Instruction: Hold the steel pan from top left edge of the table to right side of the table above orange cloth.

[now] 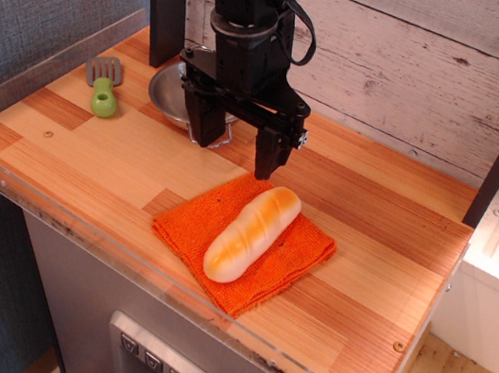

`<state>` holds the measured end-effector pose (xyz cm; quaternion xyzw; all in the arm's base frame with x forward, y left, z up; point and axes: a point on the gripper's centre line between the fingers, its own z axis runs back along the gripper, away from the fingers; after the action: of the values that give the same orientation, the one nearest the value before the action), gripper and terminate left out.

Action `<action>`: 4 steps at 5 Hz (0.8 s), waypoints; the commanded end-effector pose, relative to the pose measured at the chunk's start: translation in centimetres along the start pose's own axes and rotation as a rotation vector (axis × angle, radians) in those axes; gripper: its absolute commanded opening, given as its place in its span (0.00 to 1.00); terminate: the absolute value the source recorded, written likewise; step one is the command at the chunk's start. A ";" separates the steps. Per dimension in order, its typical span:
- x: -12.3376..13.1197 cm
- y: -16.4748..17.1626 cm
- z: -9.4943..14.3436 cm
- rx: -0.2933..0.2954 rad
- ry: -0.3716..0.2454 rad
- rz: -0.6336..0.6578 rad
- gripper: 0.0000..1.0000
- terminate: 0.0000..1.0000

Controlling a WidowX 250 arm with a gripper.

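Hovering with my pincer spread wide and empty, I see the steel pan at ten o'clock on the striped wooden desk. Its shiny curved rim could slip; the glossy bread roll occupies the woven orange cloth, so landing may tip.

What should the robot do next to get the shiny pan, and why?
Probably back the gripper up a little toward the steel pan. Its open jaws hold nothing and hang in front of the pan, which is close to the orange cloth.
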<state>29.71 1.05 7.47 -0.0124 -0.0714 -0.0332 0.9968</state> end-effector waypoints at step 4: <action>6.4 4.6 -2.9 0.049 0.019 0.115 1.00 0.00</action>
<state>36.25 4.60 3.92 0.0047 -0.0404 0.0264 0.9988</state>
